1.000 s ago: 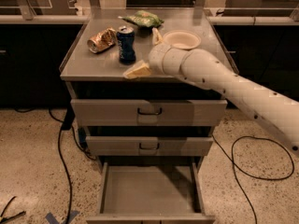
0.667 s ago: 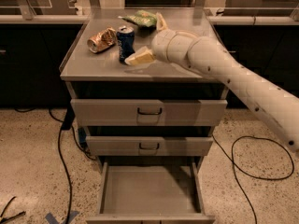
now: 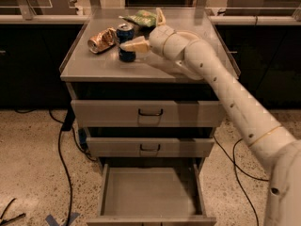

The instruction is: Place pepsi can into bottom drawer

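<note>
The pepsi can (image 3: 125, 34), dark blue with a silver top, stands upright on the cabinet top (image 3: 99, 67) towards the back left. My gripper (image 3: 143, 31) reaches in from the right and is open. Its near finger (image 3: 135, 45) lies across the front of the can, and its far finger (image 3: 160, 16) points up behind and to the right of the can. The bottom drawer (image 3: 150, 192) is pulled out below, and its flat grey floor is bare.
A crushed gold can (image 3: 101, 40) lies just left of the pepsi can. A green snack bag (image 3: 141, 18) lies behind it. A pale bowl (image 3: 190, 34) is mostly hidden by my arm. The two upper drawers (image 3: 149, 113) are shut. Cables (image 3: 61, 145) run across the floor on both sides.
My gripper has moved back and up to the pepsi can, and its near finger now overlaps the can's front. The can and the drawers have not moved.
</note>
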Tool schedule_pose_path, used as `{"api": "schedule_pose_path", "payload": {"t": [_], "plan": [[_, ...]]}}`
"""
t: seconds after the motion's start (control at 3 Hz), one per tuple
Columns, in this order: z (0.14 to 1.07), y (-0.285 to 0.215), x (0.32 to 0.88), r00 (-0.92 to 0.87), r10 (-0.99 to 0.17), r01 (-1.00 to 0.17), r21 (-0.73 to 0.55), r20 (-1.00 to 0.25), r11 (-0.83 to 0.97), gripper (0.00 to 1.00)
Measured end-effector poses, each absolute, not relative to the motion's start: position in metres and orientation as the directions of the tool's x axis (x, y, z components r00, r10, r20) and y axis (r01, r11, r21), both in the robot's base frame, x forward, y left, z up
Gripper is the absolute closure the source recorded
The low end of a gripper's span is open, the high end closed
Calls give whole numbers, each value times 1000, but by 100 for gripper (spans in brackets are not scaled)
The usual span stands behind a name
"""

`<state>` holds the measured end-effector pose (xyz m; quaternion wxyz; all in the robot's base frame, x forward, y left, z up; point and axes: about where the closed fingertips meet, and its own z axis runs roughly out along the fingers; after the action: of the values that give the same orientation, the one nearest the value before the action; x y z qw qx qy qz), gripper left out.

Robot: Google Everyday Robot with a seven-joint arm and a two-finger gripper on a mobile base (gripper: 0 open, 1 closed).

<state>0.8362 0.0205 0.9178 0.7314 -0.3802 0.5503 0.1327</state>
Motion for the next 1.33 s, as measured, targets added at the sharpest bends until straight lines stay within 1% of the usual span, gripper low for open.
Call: {"api": "schedule_pose_path", "payload": {"t": [0.33,0.67,1.0,1.33], "plan": [[894,25,851,332,-124,-631,-318,-935,708,0],[894,27,851,334,-126,-631,-321,-934,706,0],[907,31,847,323,-129,-656,-320,-938,683,0],[937,41,835,285,-128,-712,-299,-950,636,0]]}}
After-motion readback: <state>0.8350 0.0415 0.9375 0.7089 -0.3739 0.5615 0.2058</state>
